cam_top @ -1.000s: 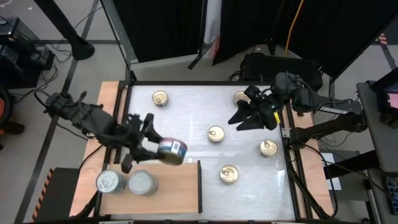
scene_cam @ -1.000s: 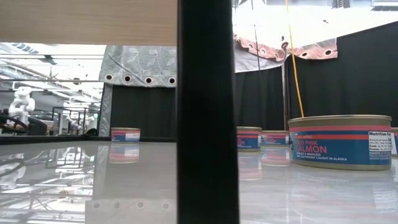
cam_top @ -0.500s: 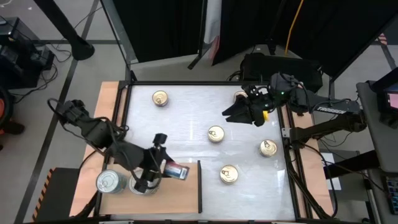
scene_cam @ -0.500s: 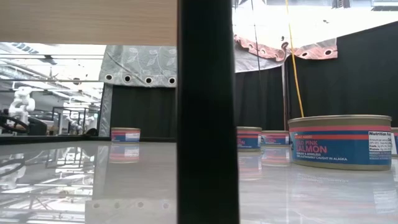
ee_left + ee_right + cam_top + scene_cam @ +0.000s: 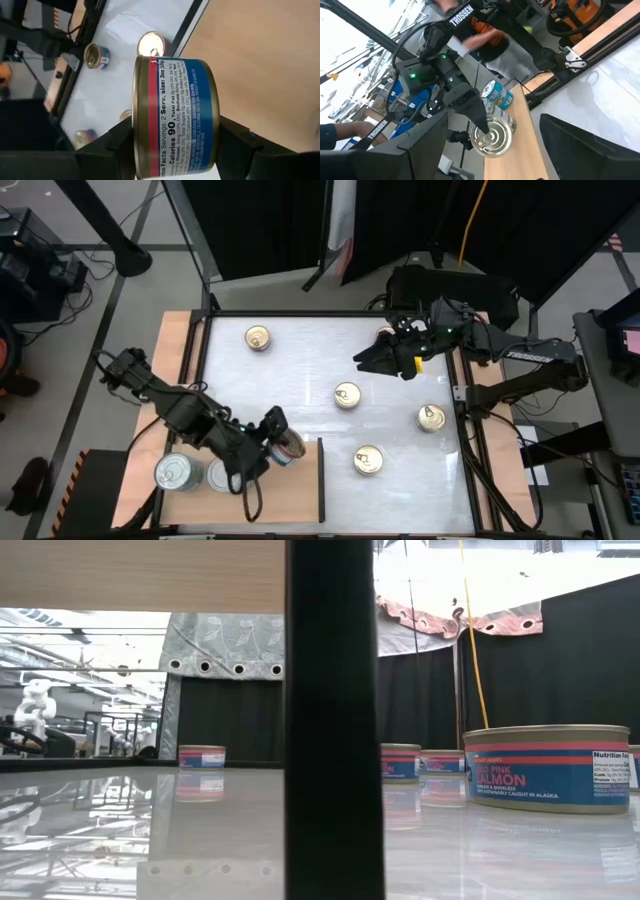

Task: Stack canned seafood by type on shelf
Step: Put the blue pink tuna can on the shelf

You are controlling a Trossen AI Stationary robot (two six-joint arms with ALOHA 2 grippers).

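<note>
A rigid, smooth-walled tin (image 5: pixel 172 117) is held across its side by the left gripper (image 5: pixel 175 145) above the shelf (image 5: pixel 290 490); slippage is judged possible. The right gripper (image 5: pixel 385 360) stands open.

Overhead lighting bright, even; white tabletop (image 5: pixel 300 380) shows soft glare streaks, short weak shadows under tins. Low view: glossy table surface mirrors tins and backdrop, window area at left blown out, dark post (image 5: pixel 333 720) close to lens and soft. Left wrist view: held tin (image 5: pixel 172 117) sharp, label readable, background tins soft. Right wrist view: background mostly sharp, bright washed-out sky-like area, own fingers dark, underexposed.
</note>
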